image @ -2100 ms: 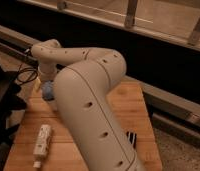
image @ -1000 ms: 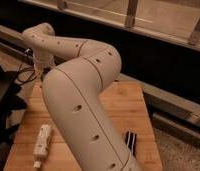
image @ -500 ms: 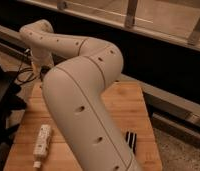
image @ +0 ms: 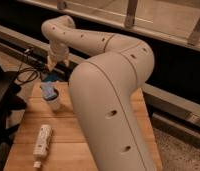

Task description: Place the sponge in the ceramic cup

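Hovering at the tabletop's far left, my hand is spread wide and empty just above the ceramic cup, where the blue sponge seems already lodged, so placing looks done.

Gripper above sponge in cup

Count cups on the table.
1: the cup at the back-left of the table, sponge at its mouth, just below the end effector. The arm may hide others.
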`<state>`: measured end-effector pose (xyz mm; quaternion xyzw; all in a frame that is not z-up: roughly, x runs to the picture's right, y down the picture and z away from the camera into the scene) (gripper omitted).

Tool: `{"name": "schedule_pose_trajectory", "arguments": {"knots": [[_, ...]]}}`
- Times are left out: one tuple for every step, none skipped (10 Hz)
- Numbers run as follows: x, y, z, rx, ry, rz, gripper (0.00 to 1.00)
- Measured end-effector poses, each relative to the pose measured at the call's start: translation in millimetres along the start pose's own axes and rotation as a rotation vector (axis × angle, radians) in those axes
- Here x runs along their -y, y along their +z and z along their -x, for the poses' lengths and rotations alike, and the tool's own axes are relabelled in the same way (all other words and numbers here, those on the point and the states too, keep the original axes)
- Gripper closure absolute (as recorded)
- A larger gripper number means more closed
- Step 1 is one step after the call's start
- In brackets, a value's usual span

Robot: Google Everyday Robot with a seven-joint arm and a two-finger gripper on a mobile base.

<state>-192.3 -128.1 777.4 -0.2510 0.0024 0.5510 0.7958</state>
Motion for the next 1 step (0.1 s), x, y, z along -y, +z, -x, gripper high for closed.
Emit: {"name": "schedule_pose_trajectory", "arguments": {"knots": [[12.0,-6.0,-7.2,0.008,0.039,-0.004,0.37]]}}
